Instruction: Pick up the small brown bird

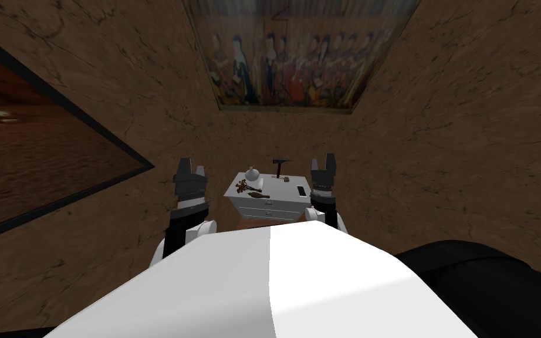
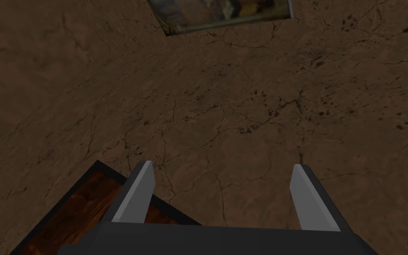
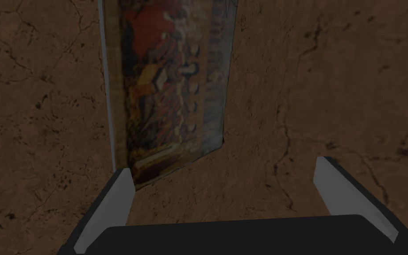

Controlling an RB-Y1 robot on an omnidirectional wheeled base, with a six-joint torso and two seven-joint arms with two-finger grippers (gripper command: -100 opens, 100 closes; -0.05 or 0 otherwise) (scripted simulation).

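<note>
I make out the bird (image 1: 256, 195) as a small dark brown shape on the cabinet (image 1: 275, 206) top, too tiny for detail (a brownish cluster (image 1: 242, 186) sits just beside it). The left gripper (image 1: 191, 166) and right gripper (image 1: 323, 160) flank the cabinet, fingers spread, empty.

Bird (image 1: 256, 194) on cabinet (image 1: 281, 191); vase (image 1: 252, 174) behind, remote (image 1: 301, 191) rt.

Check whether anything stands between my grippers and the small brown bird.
Something does, on the left. The left gripper and right gripper hover open, either side of the white cabinet. The brown bird lies near the cabinet's front edge; a brown cluster sits close beside it, toward the left gripper, maybe crowding a grasp.
</note>
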